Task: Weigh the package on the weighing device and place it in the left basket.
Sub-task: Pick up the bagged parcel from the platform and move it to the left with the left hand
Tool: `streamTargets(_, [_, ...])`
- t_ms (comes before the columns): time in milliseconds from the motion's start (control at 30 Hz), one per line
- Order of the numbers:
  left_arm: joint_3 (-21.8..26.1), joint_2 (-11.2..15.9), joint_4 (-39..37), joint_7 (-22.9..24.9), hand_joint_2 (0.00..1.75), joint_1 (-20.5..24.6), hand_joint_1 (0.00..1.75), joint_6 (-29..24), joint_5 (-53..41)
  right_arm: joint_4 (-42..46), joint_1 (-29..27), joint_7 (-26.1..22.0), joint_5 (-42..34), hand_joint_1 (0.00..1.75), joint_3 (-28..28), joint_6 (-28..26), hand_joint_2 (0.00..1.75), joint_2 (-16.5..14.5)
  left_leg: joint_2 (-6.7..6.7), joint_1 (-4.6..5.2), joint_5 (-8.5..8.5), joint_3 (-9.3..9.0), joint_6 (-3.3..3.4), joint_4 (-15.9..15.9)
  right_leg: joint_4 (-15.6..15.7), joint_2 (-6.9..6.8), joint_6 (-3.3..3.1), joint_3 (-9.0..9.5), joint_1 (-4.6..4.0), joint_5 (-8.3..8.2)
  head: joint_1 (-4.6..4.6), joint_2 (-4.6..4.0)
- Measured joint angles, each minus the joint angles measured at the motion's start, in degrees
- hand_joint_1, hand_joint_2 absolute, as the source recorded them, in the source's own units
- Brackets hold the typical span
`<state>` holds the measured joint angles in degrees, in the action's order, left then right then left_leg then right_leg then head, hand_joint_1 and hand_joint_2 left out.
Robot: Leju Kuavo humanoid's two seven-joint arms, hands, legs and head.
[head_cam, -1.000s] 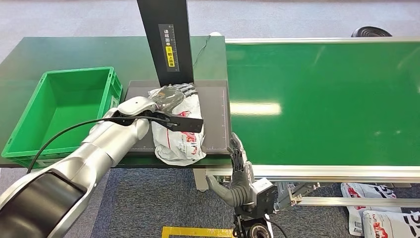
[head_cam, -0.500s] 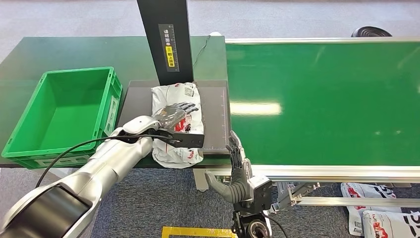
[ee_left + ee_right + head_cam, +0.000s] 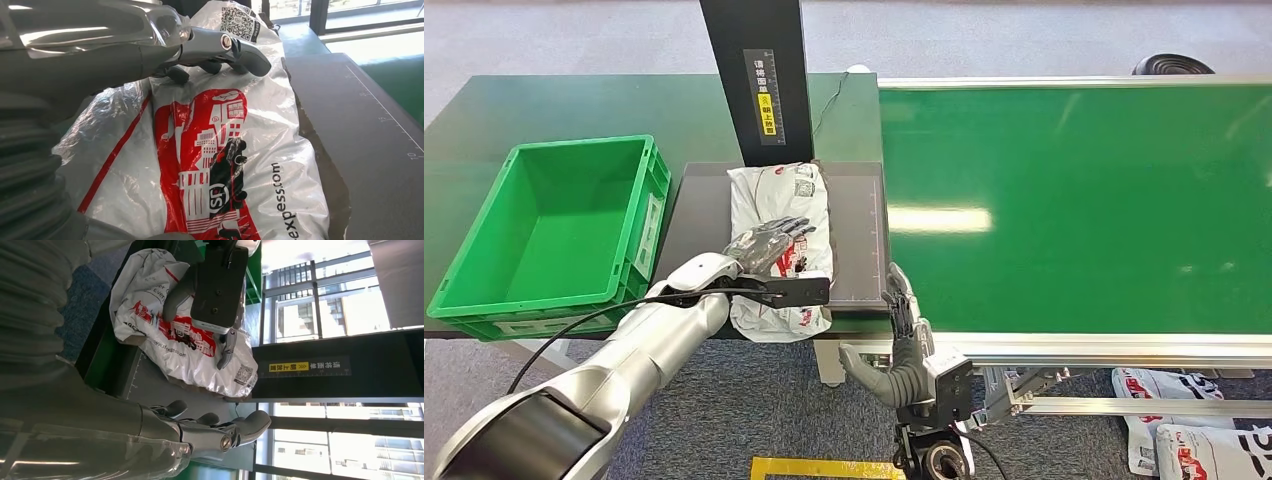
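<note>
We see the package (image 3: 779, 235), a white plastic mailing bag with red and black print, lying lengthwise on the dark scale plate (image 3: 859, 240) in the centre of the head view, just below the black post (image 3: 759, 80) that rises to the top edge. Its near end hangs over the front edge of the plate.

Our left robot hand (image 3: 769, 243) sits over the middle of the package, fingers stretched out and slightly apart. In the left wrist view the fingers (image 3: 220, 45) reach across the bag toward its printed code label (image 3: 239, 22), with the tips down at the plastic; we cannot tell whether they press it or only skim it. Nothing is wrapped or pinched by this hand, so we read it as flat and spread, holding nothing.

Our right robot hand (image 3: 902, 335) is at the lower centre of the head view, just beside the front corner of the scale plate, at the edge of the green belt (image 3: 1074, 200). Its fingers point upward and stand apart, holding nothing. The right wrist view shows the same fingers (image 3: 220, 432) extended and free.

The green basket (image 3: 484, 250) sits at the left of the head view, on the dark green worktop (image 3: 554, 105), just beside the scale plate.
</note>
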<state>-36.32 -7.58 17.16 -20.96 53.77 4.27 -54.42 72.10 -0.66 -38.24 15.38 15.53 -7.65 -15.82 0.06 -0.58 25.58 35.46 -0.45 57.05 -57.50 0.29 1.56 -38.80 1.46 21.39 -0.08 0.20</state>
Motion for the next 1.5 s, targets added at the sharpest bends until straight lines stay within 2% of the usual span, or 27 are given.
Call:
streamTargets(200, [1.3,0.2,0.0,0.1,1.75,-0.9,0.03,-0.1,0.0,0.0,0.0,0.1,0.3,0.0,-0.3,0.0,1.75,0.0,0.0,0.0,0.0,-0.06,0.0,0.0,0.0,0.0,0.0,0.07,0.0,0.0,0.0,0.0])
streamTargets(333, [2.0,0.3,0.0,0.6,1.75,-1.5,1.58,0.0,-0.3,0.0,0.0,0.1,0.6,0.0,-0.7,0.0,1.75,0.0,-0.01,0.0,0.01,-0.13,0.0,0.0,0.0,0.0,0.0,0.15,0.0,0.01,-0.01,0.0])
streamTargets(400, [2.3,0.3,0.0,0.8,1.75,-1.9,1.68,0.2,-0.6,0.0,0.0,0.2,0.7,0.0,-1.0,0.0,1.75,0.0,-0.01,0.0,0.01,-0.18,0.0,0.0,0.0,-0.01,0.0,0.21,0.0,0.02,-0.01,0.0])
streamTargets(500, [2.6,0.4,0.0,0.8,1.75,-2.3,1.75,0.5,-0.8,0.0,0.0,0.2,0.7,0.0,-1.2,0.0,1.75,0.0,-0.02,0.0,0.02,-0.25,0.0,0.0,0.0,-0.01,0.0,0.3,0.0,0.03,0.01,0.0])
streamTargets(1033, [3.7,0.8,0.0,1.0,1.75,-2.8,1.75,-0.1,-1.2,0.0,0.0,0.4,1.0,0.0,-1.8,0.0,1.75,0.0,0.0,0.0,0.02,-0.35,-0.01,0.0,0.0,0.0,-0.01,0.35,0.0,0.02,0.02,0.0])
streamTargets(1267, [6.6,0.8,0.0,2.3,1.75,-4.1,1.75,-6.4,1.4,0.1,-0.5,0.7,1.3,0.0,-2.0,-0.9,1.75,0.0,0.01,0.0,0.02,-0.36,-0.01,0.0,0.0,0.01,-0.01,0.33,0.0,0.02,-0.01,0.0])
streamTargets(1400, [10.1,0.7,0.1,3.4,1.75,-4.9,1.75,-12.2,4.8,0.3,-0.9,0.9,1.4,0.0,-2.1,-1.5,1.75,0.0,0.02,-0.01,0.0,-0.32,-0.02,0.0,0.0,0.01,-0.01,0.27,-0.01,0.02,-0.01,0.0])
streamTargets(1500, [13.3,0.8,0.2,3.9,1.75,-4.9,1.75,-14.5,6.3,0.4,-1.1,1.0,1.4,0.0,-2.1,-1.7,1.75,0.0,0.0,-0.01,-0.02,-0.26,-0.01,0.0,0.0,0.0,-0.01,0.25,-0.01,0.02,0.01,0.0])
